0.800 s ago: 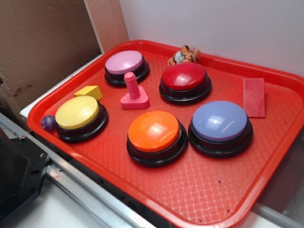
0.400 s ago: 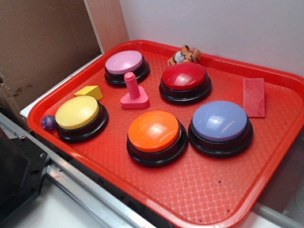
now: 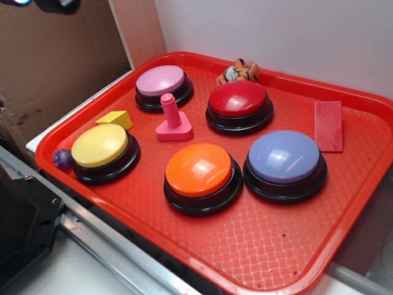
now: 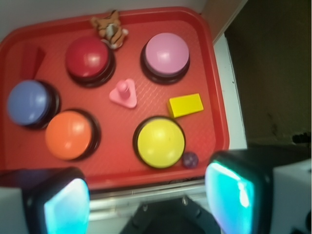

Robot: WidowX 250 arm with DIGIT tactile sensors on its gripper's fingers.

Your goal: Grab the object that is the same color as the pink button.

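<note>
In the wrist view the gripper [image 4: 146, 195] hangs high above the tray's near edge, its two fingers [image 4: 63, 204] spread wide with nothing between them. On the red tray [image 3: 245, 258], nearest the camera in the exterior view, sit the orange button [image 3: 201, 172] and the lavender button [image 3: 284, 158], with the yellow button [image 3: 101, 147] to the left and a small purple ball [image 3: 62, 158] just beside it at the tray's rim. A yellow wedge [image 3: 115, 118] lies just behind the yellow button. Further in, near the tray's middle, the pink bolt [image 3: 172, 120] stands upright on its flat base, apart from everything, between the orange button and the pink button [image 3: 161, 83]. The red button [image 3: 239, 103] is to its right, a flat red rectangle [image 3: 328, 125] farther right, and a toy tiger [image 3: 238, 72] at the far rim.
</note>
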